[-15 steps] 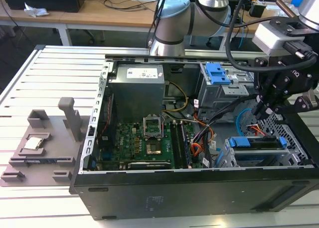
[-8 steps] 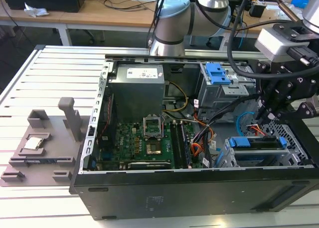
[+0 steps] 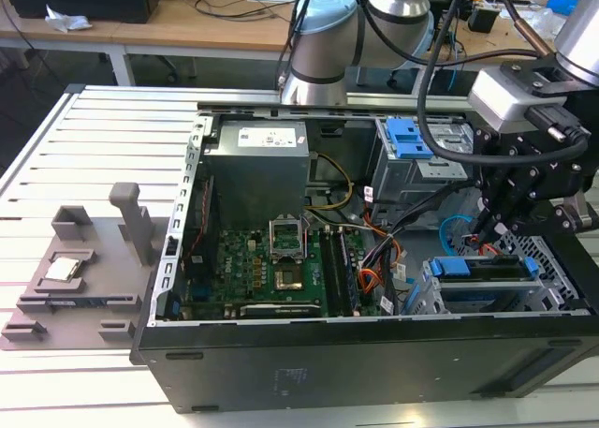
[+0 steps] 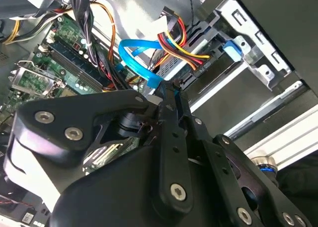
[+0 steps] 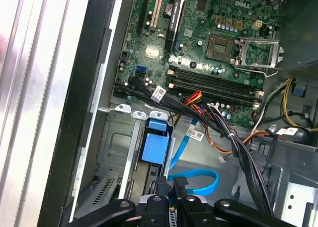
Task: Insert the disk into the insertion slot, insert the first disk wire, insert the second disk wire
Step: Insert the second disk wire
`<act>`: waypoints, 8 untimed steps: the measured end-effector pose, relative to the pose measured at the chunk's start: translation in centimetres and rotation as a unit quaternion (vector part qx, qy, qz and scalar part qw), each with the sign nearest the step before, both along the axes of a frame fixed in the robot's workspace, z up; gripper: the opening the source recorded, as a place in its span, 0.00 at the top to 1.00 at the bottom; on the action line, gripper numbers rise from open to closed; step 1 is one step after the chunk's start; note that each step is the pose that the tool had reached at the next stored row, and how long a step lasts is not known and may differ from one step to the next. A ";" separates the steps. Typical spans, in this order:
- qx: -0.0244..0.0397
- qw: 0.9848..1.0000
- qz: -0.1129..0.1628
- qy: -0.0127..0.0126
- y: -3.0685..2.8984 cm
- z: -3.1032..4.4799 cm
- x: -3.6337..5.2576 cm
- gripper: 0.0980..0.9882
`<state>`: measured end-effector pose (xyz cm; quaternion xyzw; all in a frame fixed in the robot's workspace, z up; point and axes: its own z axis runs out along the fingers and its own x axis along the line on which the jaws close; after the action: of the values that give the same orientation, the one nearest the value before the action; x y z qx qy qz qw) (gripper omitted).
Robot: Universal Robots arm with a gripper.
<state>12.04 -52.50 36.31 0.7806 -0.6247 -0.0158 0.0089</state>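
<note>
**Claw at the rear of the seated disk**

On the exterior view I see the black hard drive in its bright blue carrier (image 3: 487, 271) lying inside the low silver-grey sheet-metal bay (image 3: 426, 292), with my black gripper (image 3: 489, 224) just above its rear edge.

The second wrist view adds the claw (image 4: 170, 88) clenched on a light-blue flat cable (image 4: 141, 63).

The first wrist view adds the green motherboard (image 5: 218, 43).

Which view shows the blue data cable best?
The first wrist view: the blue data cable lies open as a loop on the case floor, just ahead of the gripper. In the second wrist view it curls behind the fingers, partly covered. In the exterior view a short blue arc peeks beside the drive cage.
</note>
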 end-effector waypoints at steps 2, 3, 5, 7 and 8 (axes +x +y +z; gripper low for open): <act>0.000 1.000 0.000 0.000 0.00 0.00 0.00 0.93; 0.000 1.000 0.000 0.000 0.00 -0.01 0.00 0.93; 0.000 1.000 0.000 0.000 0.00 -0.01 0.00 0.93; 0.000 1.000 -0.019 0.000 0.01 -0.01 0.00 0.93; 0.000 1.000 -0.029 0.000 0.00 -0.01 0.00 0.93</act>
<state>12.04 -52.50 36.30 0.7624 -0.6469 -0.0160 0.0085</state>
